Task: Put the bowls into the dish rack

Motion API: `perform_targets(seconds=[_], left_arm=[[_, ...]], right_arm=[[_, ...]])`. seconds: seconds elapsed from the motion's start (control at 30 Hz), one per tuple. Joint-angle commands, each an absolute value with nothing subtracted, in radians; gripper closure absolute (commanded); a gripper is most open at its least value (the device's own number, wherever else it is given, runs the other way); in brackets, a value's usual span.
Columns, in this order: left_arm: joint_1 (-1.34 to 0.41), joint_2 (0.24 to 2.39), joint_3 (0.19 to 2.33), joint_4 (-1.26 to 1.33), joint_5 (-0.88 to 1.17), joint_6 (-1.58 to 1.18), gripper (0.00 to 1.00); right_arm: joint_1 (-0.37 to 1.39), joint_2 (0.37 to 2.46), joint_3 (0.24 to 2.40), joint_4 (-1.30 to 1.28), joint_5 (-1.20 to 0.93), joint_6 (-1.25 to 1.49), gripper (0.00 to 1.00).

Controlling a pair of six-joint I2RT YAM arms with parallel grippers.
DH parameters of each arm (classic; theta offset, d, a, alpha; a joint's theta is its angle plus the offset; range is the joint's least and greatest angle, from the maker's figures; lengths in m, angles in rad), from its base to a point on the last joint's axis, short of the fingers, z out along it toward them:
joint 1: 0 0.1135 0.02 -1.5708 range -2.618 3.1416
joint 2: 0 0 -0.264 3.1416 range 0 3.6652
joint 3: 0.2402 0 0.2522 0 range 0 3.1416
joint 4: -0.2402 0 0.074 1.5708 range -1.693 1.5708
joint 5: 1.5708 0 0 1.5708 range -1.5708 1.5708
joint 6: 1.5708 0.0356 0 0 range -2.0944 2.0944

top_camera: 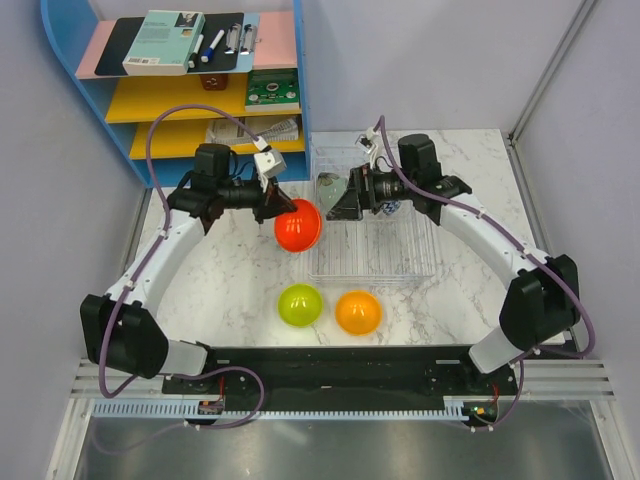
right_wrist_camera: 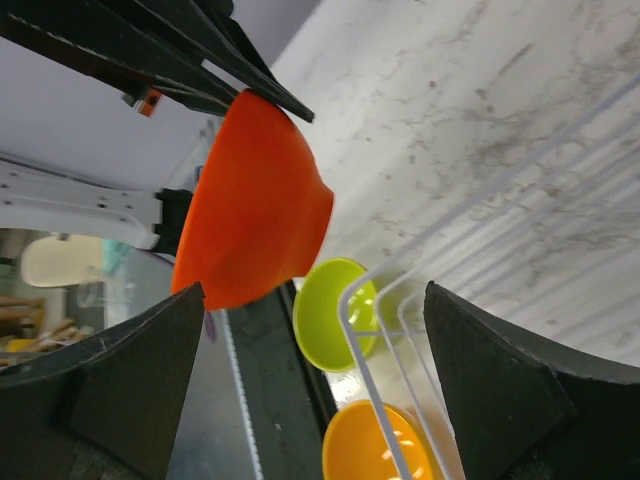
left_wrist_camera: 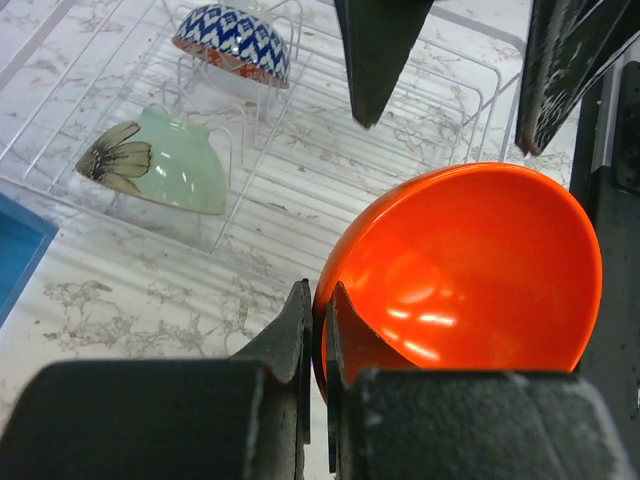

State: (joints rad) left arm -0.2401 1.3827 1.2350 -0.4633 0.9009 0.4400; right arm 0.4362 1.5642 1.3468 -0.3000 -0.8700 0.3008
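Carrying red bowl (left_wrist_camera: 470, 270) on edge to the left side of the dish rack (top_camera: 375, 275).
Pinching its thin rim with the left gripper (left_wrist_camera: 318, 320), fingers nearly closed on the wall, mouth tilted sideways, probably to drop upright between ribs. Facing it over the rack with the right gripper (top_camera: 338, 200), spread wide and empty, likely to steady or take it. Already racked at the far end: patterned bowl (left_wrist_camera: 232, 42), pale grey-green bowl (left_wrist_camera: 165, 160). Left on the table near the rack's near-left corner: lime green bowl (top_camera: 299, 305), orange bowl (top_camera: 357, 312).

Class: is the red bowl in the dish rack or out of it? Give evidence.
Out. The red bowl hangs tipped beside the dish rack, its rim gripped in the left claw.
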Motion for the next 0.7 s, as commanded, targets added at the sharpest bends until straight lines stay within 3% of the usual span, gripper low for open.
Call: perform_targets(seconds=[0.0,0.2,0.67], left_arm=[[-0.275,1.359,1.272,-0.382,0.902,0.390,0.98],[-0.285,1.364,1.275,-0.364,0.858,0.383,0.98],[-0.319,1.336,1.247,-0.282,0.807,0.347,0.98]], right_arm=[[0.417,1.580,1.264,0.042,-1.095,0.575,0.03],[0.399,1.591,1.165,0.322,-1.166,0.820,0.02],[0.399,1.661,1.141,0.426,-1.158,0.910,0.02]])
